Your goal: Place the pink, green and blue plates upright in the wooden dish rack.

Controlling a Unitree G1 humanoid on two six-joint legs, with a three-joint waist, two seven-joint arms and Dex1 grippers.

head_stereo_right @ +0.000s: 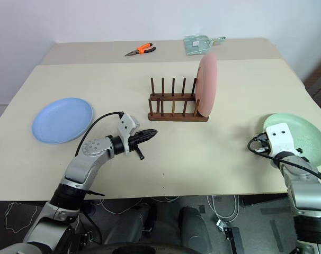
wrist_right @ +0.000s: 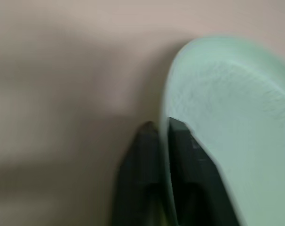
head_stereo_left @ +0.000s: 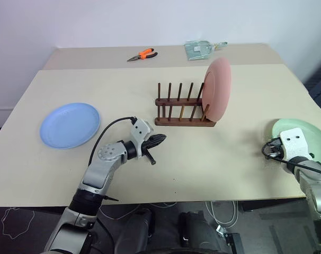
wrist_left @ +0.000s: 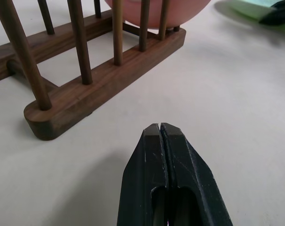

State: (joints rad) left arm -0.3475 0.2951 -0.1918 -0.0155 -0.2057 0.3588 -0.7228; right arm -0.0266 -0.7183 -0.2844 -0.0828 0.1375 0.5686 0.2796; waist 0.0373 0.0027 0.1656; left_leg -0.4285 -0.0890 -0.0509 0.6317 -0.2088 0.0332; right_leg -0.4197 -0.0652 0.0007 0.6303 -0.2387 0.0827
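At the left of the head view, the blue plate (head_stereo_left: 70, 125) is lying flat on the table (head_stereo_left: 213, 159), well apart from the rack, so it is judged to be waiting its turn. Just right of it, in the lower middle, the left gripper (head_stereo_left: 156, 141) is being held low over the bare tabletop with its jaws pressed fully together and nothing between them; in the left wrist view it is being pointed past the rack, at the bare table in front of it.

At the centre, the wooden dish rack (head_stereo_left: 181, 120) is standing with the pink plate (head_stereo_left: 219, 89) already set upright at its right end, wedged between the pegs so that it is being kept on edge. The slots to the left of it are being left free, presumably for the two plates remaining.

At the right edge, the green plate (head_stereo_left: 301, 135) is lying near the table's border. The right gripper (wrist_right: 163, 129) is being closed on its left rim, one finger above and one below, as the right wrist view shows; a pinch on the rim is judged to be what allows a flat plate to be lifted and turned upright.

Counted: three plates, one rack, two grippers. At the upper middle, one pair of orange-handled pliers (head_stereo_left: 142, 54) and one clear packet (head_stereo_left: 199, 49) are being left aside.
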